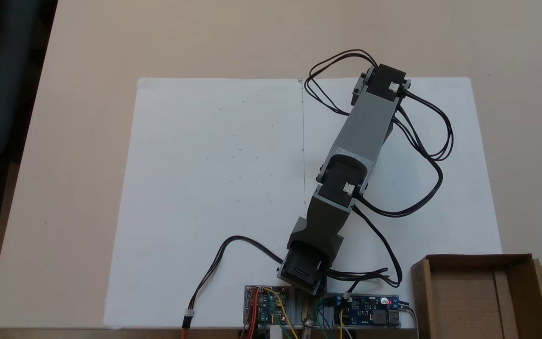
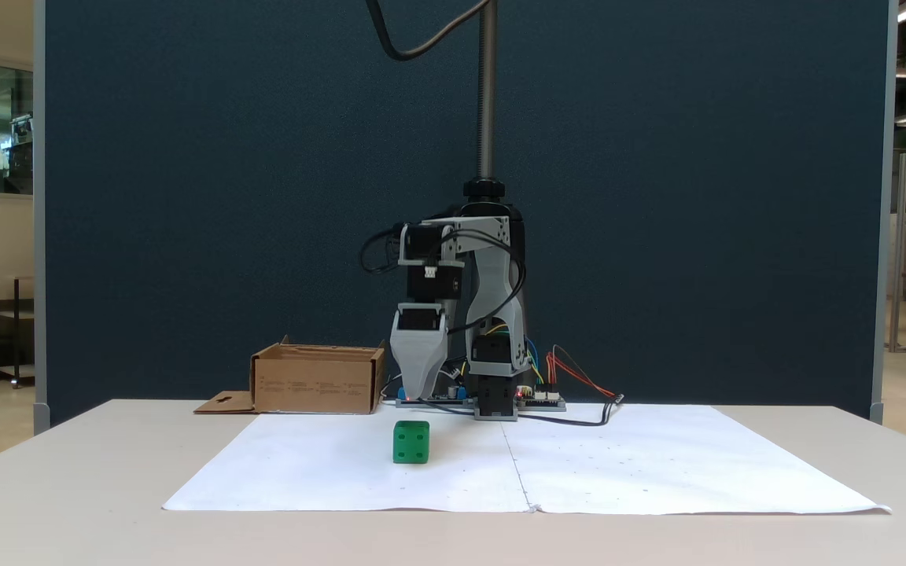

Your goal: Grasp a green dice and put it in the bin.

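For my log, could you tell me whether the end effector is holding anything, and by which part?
Nothing is held: the green dice sits on the paper, below and apart from the end effector.

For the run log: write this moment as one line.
gripper: above dice, state unclear | green dice: on paper, ungrasped | bin: no dice seen inside

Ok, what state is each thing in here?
green dice: resting on the paper, free, not gripped.
bin: upright, open-topped, nothing seen inside.
hand: pointing down above the dice, apart from it; open or shut unclear.
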